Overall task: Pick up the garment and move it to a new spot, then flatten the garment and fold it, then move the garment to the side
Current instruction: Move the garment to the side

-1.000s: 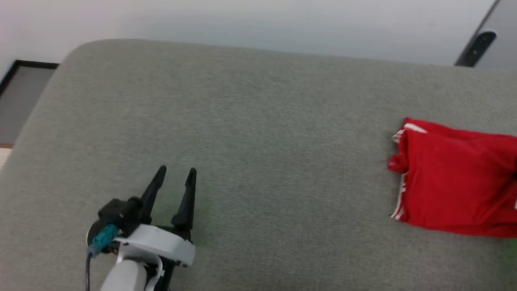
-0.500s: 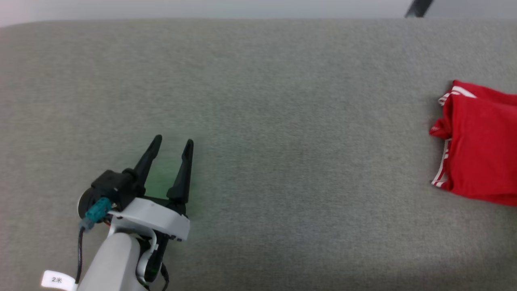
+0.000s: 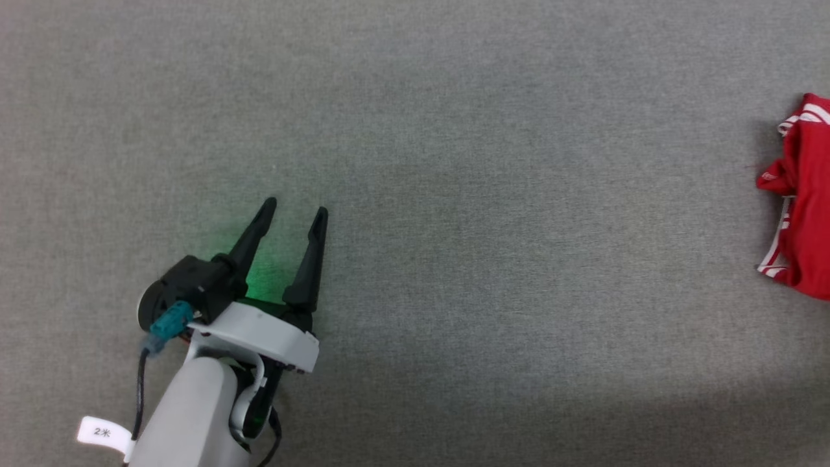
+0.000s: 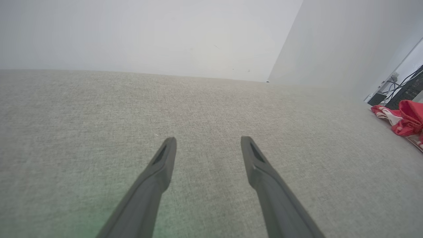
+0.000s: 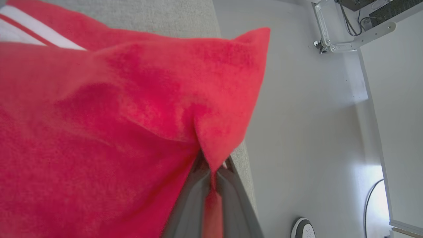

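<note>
The red short-sleeved sports jersey with red-and-white striped trim (image 3: 804,194) lies bunched on the grey woven cloth-covered surface (image 3: 486,194), at the 3 o'clock edge of the head view and cut off by the frame there. The left gripper with its two long dark fingers (image 3: 296,207) sits toward 7 o'clock in that view. Its jaws are spread wide with nothing between them, the tips pointing to about 12 o'clock, and a faint green glow falls on the cloth between the fingers. The jersey lies well apart from this gripper, off toward its 3 o'clock, with a broad stretch of bare cloth between the two. A teal connector (image 3: 165,322) and a dark cable sit on the gripper's wrist, and a small white label (image 3: 102,431) hangs from the cable. In the left wrist view the left gripper (image 4: 208,140) hovers low over the surface (image 4: 211,105), and the jersey (image 4: 408,120) shows as a crumpled red and white heap at 3 o'clock near the surface's edge. In the right wrist view the right gripper (image 5: 214,170) is clamped on a fold of the jersey (image 5: 115,115). Red fabric is pinched between its two closed fingers and billows toward 10 o'clock, and a strip of the grey surface (image 5: 165,16) shows at 12 o'clock.
</note>
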`<state>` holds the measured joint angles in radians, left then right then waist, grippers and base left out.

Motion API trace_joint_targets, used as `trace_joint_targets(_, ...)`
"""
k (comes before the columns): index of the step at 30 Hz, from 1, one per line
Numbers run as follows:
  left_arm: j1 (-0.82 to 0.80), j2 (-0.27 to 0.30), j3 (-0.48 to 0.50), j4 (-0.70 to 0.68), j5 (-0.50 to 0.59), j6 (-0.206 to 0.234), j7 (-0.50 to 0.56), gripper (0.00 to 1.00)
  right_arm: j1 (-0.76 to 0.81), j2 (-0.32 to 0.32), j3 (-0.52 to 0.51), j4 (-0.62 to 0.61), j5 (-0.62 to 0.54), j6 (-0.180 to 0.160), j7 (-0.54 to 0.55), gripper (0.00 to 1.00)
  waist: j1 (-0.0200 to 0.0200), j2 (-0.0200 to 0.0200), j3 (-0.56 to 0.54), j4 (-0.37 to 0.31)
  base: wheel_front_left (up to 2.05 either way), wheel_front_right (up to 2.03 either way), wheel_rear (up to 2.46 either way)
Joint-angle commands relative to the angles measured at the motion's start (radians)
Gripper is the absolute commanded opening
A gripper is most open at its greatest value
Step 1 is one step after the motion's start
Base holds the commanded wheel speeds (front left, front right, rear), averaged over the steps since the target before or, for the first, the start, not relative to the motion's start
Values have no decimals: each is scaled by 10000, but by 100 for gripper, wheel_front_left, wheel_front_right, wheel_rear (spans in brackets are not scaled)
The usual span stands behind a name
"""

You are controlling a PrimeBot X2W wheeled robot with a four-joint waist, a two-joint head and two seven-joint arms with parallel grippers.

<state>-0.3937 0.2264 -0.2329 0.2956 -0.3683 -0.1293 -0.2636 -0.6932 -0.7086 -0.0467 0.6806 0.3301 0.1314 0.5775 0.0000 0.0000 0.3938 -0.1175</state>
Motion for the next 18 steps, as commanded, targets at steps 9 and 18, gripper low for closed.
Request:
trace_joint_targets(9, -91, 46, -21, -24, -75, -22, -6, 100, -37, 449, -90, 611, -879, -16, 239, 0, 0, 0, 126, 534, 0, 0, 0)
trace_joint_targets(18, 75, -66, 12, 22, -110, -22, -7, 100, -461, 911, -741, 1440, -1466, -15, 67, 80, 0, 0, -149, 902, 0, 0, 0)
